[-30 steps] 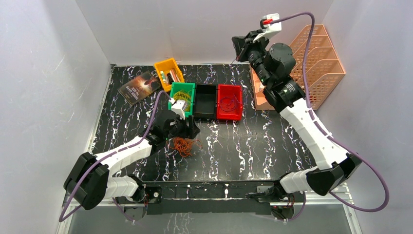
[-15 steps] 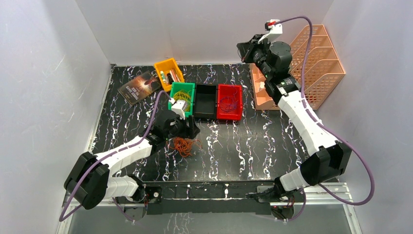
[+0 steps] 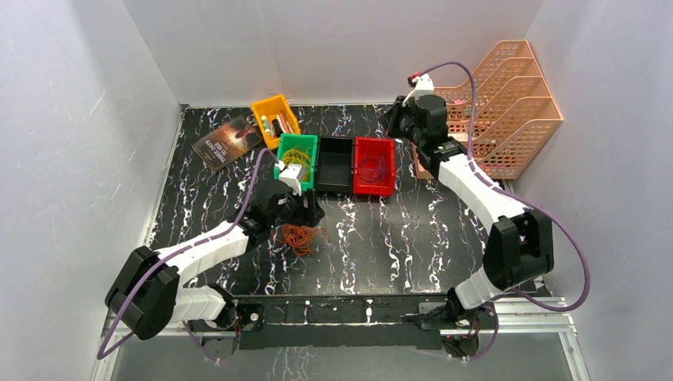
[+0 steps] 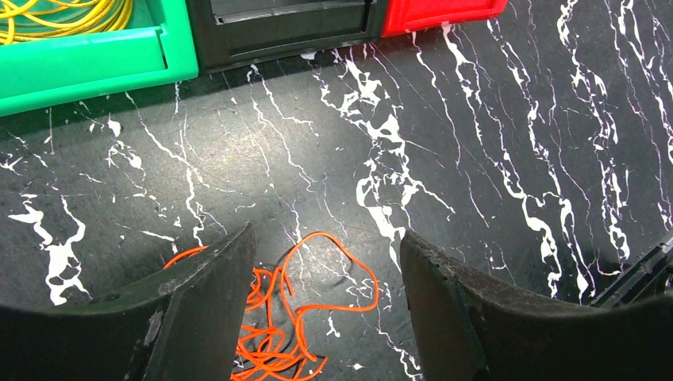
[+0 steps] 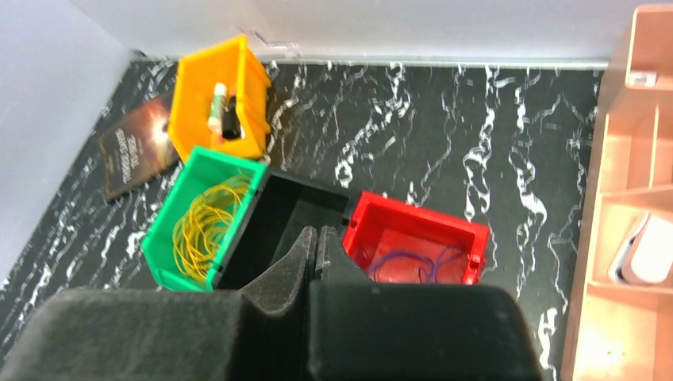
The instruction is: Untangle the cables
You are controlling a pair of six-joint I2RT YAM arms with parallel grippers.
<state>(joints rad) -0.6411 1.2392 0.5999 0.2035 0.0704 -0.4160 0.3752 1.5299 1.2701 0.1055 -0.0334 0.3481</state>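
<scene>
A bunch of thin orange cables (image 3: 300,236) lies loose on the black marbled table. My left gripper (image 3: 305,209) hovers over its far edge, open and empty. In the left wrist view the orange cables (image 4: 290,321) lie between and under the two fingers of that gripper (image 4: 327,232). Yellow cables (image 3: 296,154) sit coiled in the green bin (image 5: 171,214). A thin purple cable (image 5: 413,266) lies in the red bin (image 3: 374,184). My right gripper (image 3: 397,121) is shut and empty, held in the air behind the red bin, and its closed tips (image 5: 316,232) point left, only slightly down.
A black bin (image 3: 335,163) stands between the green and red ones. An orange-yellow bin (image 3: 275,117) with small items and a dark book (image 3: 228,141) lie at the back left. A peach file rack (image 3: 508,103) stands at the back right.
My right arm has come down from high up, so the gripper now sits lower, behind the red bin. The left arm and the orange cables have hardly moved.
</scene>
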